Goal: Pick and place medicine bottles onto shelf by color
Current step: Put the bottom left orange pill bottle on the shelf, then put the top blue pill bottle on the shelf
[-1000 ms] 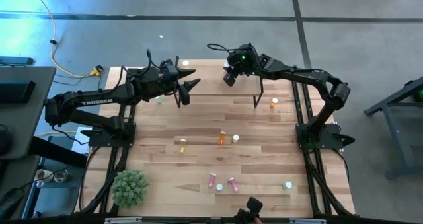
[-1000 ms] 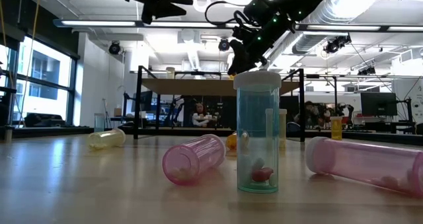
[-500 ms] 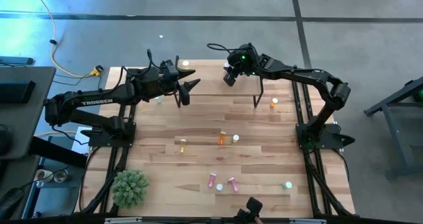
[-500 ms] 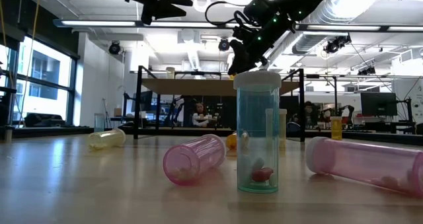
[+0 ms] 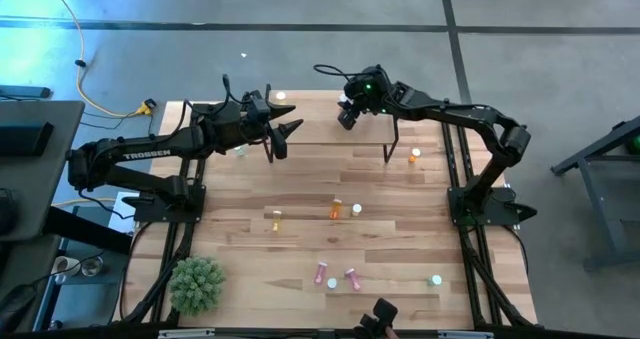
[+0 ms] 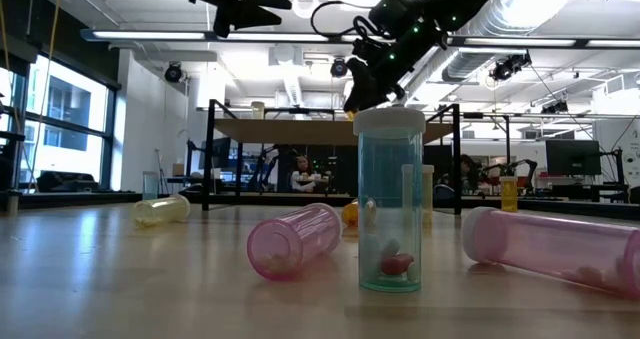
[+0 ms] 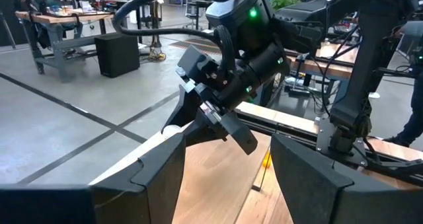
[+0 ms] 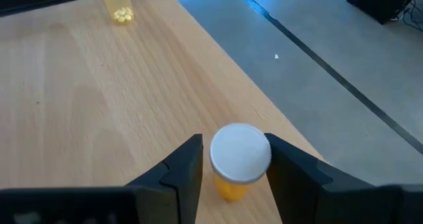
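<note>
My right gripper [image 8: 232,178] fingers straddle an orange bottle [image 8: 239,159] at the shelf [image 8: 99,112] edge, unclamped; nudging risks toppling it off.

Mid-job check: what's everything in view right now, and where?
shelf: one, light wood, back of table
yellow bottles: three; one on shelf, two mid-table
orange bottles: three; on shelf, beside shelf leg, mid-table
pink bottles: two, lying near front
green bottles: at least two, front
plant: one, green, front left corner
left gripper: open, empty, at shelf's left end
right gripper: at an orange bottle on shelf
</note>
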Action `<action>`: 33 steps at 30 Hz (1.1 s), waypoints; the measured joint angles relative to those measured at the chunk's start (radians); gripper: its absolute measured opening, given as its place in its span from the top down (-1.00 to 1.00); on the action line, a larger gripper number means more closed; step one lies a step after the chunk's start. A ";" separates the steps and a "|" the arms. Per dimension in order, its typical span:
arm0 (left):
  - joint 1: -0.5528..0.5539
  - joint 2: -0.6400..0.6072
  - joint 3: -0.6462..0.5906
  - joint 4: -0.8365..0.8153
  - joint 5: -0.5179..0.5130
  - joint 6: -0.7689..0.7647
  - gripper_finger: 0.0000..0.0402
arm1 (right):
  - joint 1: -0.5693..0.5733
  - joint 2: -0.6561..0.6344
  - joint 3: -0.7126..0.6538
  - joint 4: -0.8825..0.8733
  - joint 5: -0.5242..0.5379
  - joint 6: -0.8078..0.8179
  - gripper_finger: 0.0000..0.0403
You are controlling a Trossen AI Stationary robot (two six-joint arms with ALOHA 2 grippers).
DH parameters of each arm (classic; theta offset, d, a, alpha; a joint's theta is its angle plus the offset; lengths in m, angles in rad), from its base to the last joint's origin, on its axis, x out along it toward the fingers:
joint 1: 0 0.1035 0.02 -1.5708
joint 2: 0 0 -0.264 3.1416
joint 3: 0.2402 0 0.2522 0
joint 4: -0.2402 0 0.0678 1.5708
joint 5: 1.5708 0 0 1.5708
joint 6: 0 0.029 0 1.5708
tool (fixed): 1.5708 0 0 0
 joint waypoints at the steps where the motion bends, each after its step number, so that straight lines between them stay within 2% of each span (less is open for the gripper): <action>1: 0.000 0.000 0.000 0.000 0.000 0.000 -0.06 | 0.000 0.000 0.006 -0.005 0.000 0.000 0.26; 21: 0.000 0.000 0.000 -0.037 -0.008 0.000 -0.06 | 0.000 -0.002 0.139 -0.102 0.000 -0.035 0.26; 33: 0.000 -0.016 0.000 -0.231 -0.043 -0.018 -0.06 | 0.000 -0.002 0.306 -0.298 0.000 -0.103 0.26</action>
